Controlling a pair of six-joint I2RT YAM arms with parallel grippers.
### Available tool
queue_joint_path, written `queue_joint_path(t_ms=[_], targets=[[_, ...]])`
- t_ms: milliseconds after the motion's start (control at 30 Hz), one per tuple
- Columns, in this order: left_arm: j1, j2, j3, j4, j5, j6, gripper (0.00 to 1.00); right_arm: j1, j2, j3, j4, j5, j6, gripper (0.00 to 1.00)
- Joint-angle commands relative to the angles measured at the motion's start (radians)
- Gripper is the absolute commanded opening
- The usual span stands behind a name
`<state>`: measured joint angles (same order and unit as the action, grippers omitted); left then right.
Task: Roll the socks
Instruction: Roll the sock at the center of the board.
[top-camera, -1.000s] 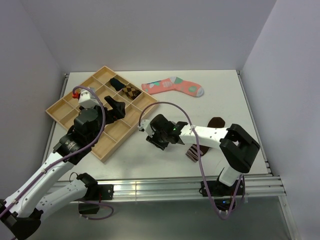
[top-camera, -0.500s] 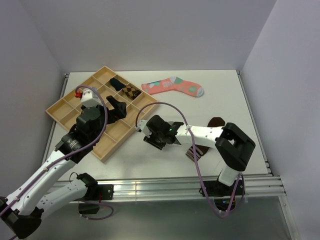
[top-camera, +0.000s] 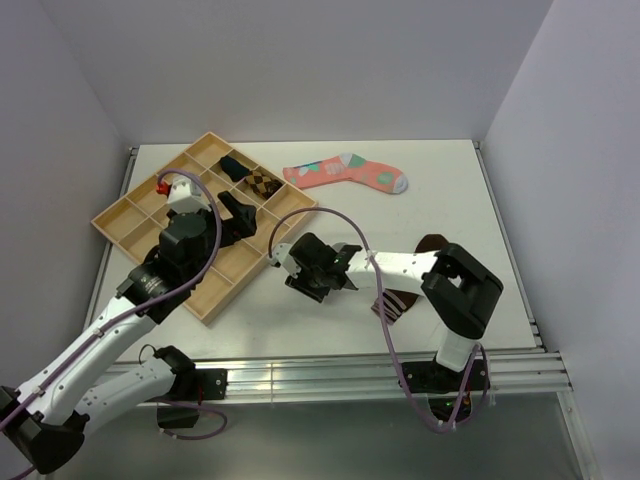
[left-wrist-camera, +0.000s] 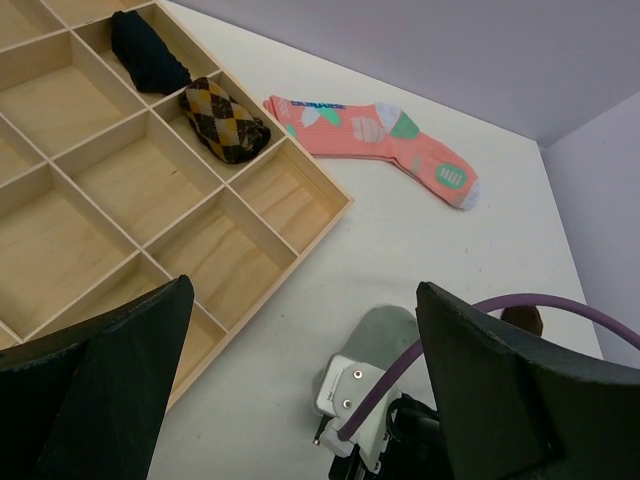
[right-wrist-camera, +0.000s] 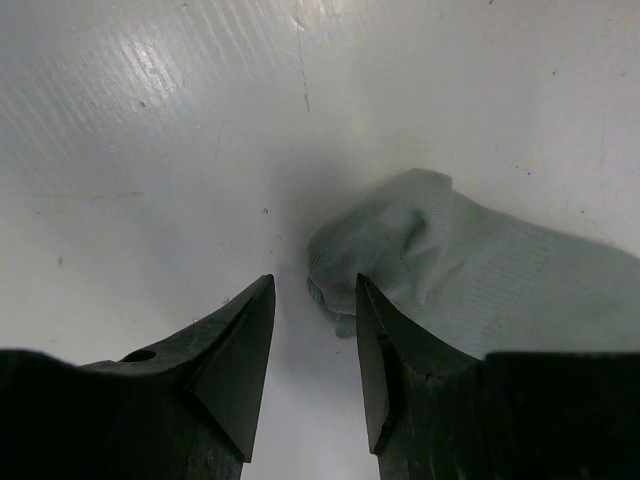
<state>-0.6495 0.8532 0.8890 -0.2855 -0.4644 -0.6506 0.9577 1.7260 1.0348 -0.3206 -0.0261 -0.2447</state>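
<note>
Though seemingly loose, sock (right-wrist-camera: 480, 270) by right gripper (right-wrist-camera: 315, 288).

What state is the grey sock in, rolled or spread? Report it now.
Spread, not rolled: the grey sock lies flat on the table, only its end slightly bunched, just ahead of the open right end effector.

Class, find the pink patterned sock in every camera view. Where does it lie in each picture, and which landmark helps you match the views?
Top external: the pink sock lies flat at the far middle of the table, just right of the wooden tray.
Left wrist: upper middle, again right of the wooden tray.
Right wrist: not in it; only the grey sock on the table.
Shared landmark: the table in all three views.
</note>
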Motion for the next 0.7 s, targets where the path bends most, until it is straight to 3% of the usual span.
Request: queue_joint_path(t_ms=[0, 300, 400, 467, 667], targets=[[-0.001, 0.01, -0.018, 0.065, 0.021, -0.001, 0.99, 0.009, 0.024, 0.041, 0.031, 0.009, -0.01, 0.45], [-0.001, 0.035, -0.048, 0.112, 0.038, 0.011, 0.99, 0.001, 0.043, 0.018, 0.064, 0.014, -0.038, 0.44], [-0.001, 0.047, -0.056, 0.117, 0.033, 0.012, 1.0, -0.01, 0.041, 0.024, 0.046, -0.005, -0.038, 0.32], [0.001, 0.055, -0.064, 0.134, 0.039, 0.016, 0.99, -0.023, 0.041, 0.04, 0.011, -0.029, -0.034, 0.31], [-0.001, 0.086, -0.074, 0.166, 0.049, 0.012, 0.99, -0.102, 0.027, 0.091, -0.136, -0.247, -0.065, 0.24]])
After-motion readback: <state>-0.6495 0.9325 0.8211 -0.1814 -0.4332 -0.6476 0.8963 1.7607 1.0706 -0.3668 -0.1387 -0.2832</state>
